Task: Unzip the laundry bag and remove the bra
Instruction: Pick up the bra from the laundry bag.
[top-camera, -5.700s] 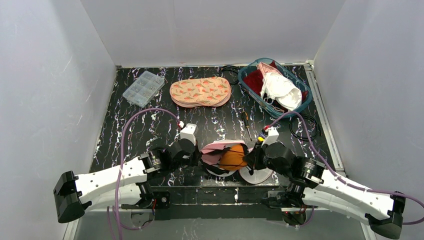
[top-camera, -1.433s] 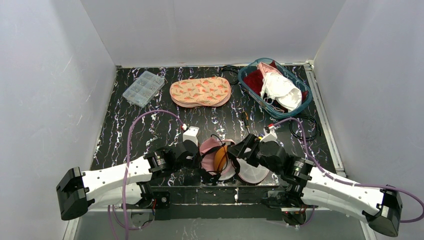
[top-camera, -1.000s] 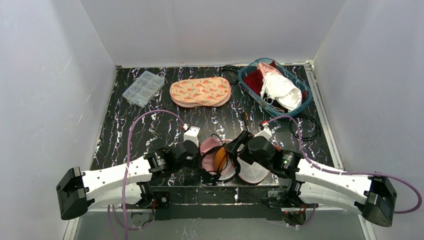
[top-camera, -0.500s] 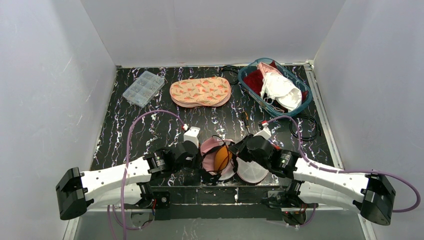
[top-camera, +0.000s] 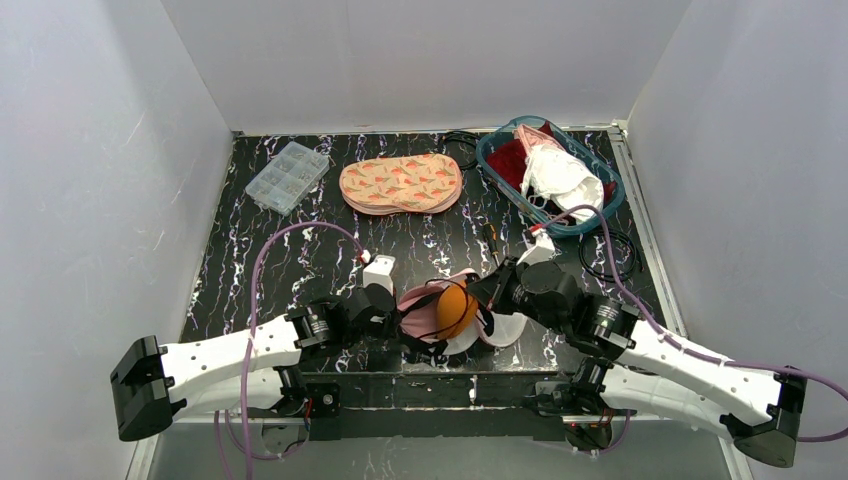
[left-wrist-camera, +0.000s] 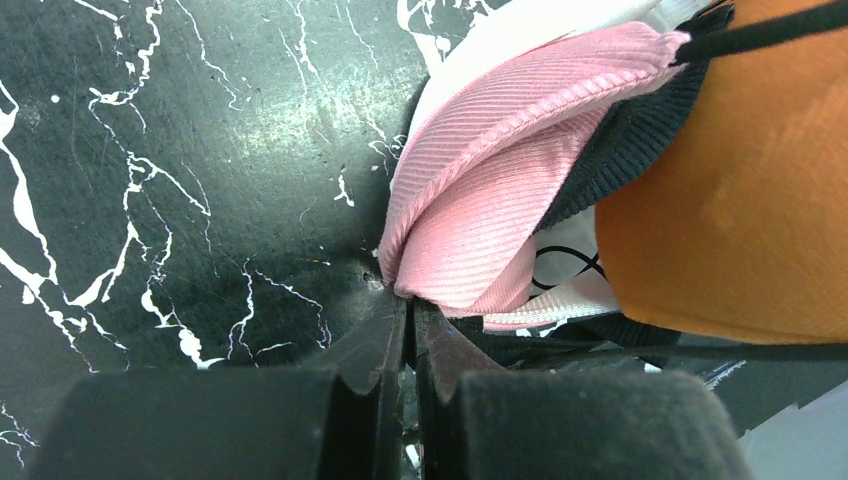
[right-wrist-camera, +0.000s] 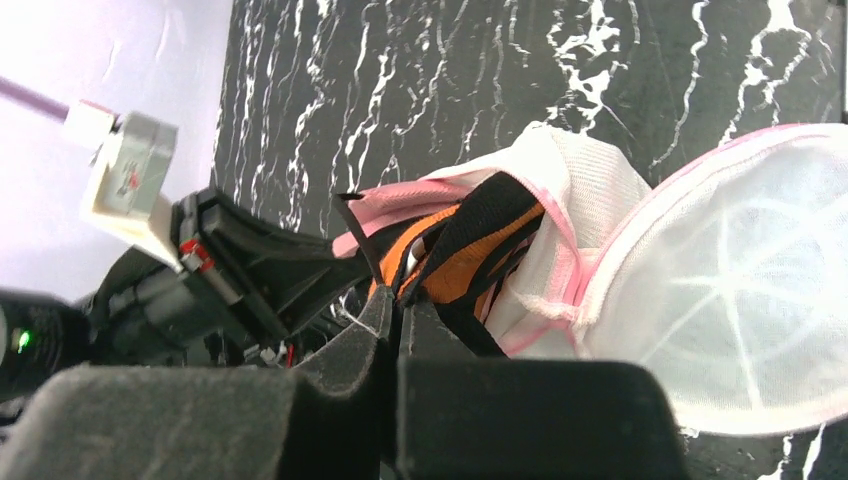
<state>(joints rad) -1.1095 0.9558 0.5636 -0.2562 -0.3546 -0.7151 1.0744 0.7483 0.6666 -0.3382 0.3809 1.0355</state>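
At the near edge of the table (top-camera: 300, 250), right in front of the arm bases, I see the laundry bag (top-camera: 505, 328) lying open with the orange bra (top-camera: 456, 310) bulging out of it between my two grippers. The left gripper (top-camera: 392, 318) is clamped tight on the bag's pink ribbed edge. The left wrist view shows that pinch (left-wrist-camera: 408, 300) up close, with the pink fold (left-wrist-camera: 480, 230) pressed against the bra's orange cup (left-wrist-camera: 740, 200); a black printed curl on white fabric there is cut off by folds and unreadable. The right gripper (top-camera: 482, 296) is closed on the bra's black-trimmed edge. Its wrist view (right-wrist-camera: 395, 310) shows the bag's white mesh dome (right-wrist-camera: 740, 300) and the left arm's camera housing (right-wrist-camera: 125, 170), whose red mark is too small to read. The surface is black marble-patterned with white veins. Further out lie a screwdriver (top-camera: 489, 236) and a black cable coil (top-camera: 630, 250). Beyond those are a carrot-print pouch (top-camera: 401, 182), a clear compartment box (top-camera: 286, 176) and a teal basket (top-camera: 508, 190) holding red and white garments. Plain white walls (top-camera: 420, 60) close in three sides.
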